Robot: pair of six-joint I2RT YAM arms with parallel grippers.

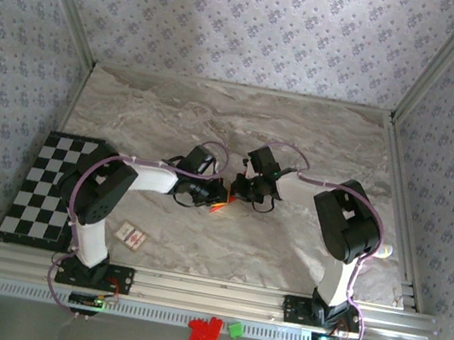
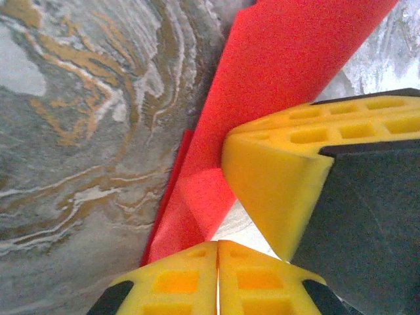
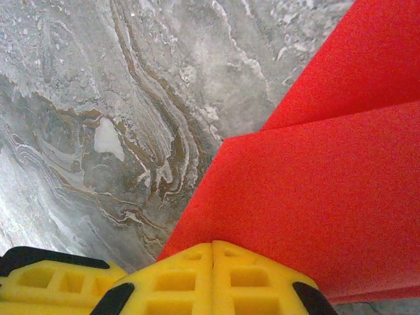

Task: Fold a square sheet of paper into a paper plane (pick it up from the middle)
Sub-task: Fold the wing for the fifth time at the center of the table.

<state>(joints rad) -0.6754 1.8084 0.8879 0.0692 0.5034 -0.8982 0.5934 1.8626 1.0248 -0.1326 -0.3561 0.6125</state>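
While the left gripper and right gripper are each clamped on the creased square sheet of paper mid-surface, match its edges and tension it gently.

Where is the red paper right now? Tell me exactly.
In the top view the square sheet of paper is at mid-table, creased, pinched by the left gripper from the left and the right gripper from the right.
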